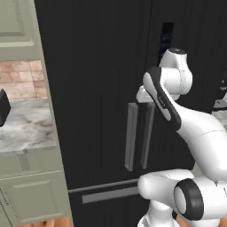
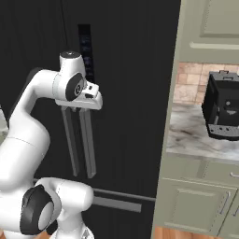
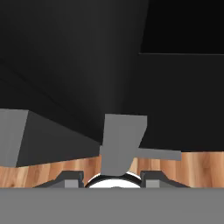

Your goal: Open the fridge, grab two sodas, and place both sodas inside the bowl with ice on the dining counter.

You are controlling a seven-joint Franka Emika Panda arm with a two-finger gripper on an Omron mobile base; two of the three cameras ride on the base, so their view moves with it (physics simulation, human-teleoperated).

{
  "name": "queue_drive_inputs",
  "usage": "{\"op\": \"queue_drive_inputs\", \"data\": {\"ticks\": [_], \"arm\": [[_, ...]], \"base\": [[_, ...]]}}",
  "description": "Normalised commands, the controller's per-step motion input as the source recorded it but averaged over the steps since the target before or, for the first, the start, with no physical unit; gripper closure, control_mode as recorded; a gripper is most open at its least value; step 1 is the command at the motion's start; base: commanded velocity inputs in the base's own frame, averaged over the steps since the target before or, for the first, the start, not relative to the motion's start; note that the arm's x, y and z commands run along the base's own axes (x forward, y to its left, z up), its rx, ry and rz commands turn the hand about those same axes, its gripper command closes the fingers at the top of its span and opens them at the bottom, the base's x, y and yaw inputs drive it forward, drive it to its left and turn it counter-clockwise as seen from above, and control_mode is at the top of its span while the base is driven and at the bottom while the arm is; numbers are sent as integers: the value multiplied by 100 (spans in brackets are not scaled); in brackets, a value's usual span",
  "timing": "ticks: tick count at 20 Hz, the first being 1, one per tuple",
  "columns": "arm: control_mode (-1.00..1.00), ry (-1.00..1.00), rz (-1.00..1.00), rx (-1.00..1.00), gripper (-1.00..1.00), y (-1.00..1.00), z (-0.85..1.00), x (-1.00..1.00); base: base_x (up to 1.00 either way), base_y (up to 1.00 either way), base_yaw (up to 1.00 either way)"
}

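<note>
Flat even rendered light, soft pixelation

Fridge [image 1: 97, 88]: top and bottom are cut off by the frame edges in both base views; the interior is concealed behind closed doors. Handles [image 2: 79, 140]: upper ends are masked by the robot's hand. Pincer [image 3: 113, 180]: fingertips show apart at the bottom of the hand view; the grip cannot be judged. Black appliance [image 1: 3, 107]: cropped at the left edge.

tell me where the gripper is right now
The gripper is at the top of the fridge's right-hand door handle, beside the left door handle; in the hand view its fingertips flank that grey bar.
</note>
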Motion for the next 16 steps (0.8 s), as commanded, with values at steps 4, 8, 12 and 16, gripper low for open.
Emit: {"op": "queue_drive_inputs", "data": {"ticks": [4, 8, 12, 16], "arm": [[100, 0, 0, 0, -100, 0, 0, 0], [100, 0, 0, 0, -100, 0, 0, 0], [100, 0, 0, 0, -100, 0, 0, 0], [100, 0, 0, 0, -100, 0, 0, 0]], "base": [[-21, 1, 0], [-72, 0, 0], [-49, 10, 0], [-41, 9, 0]]}}
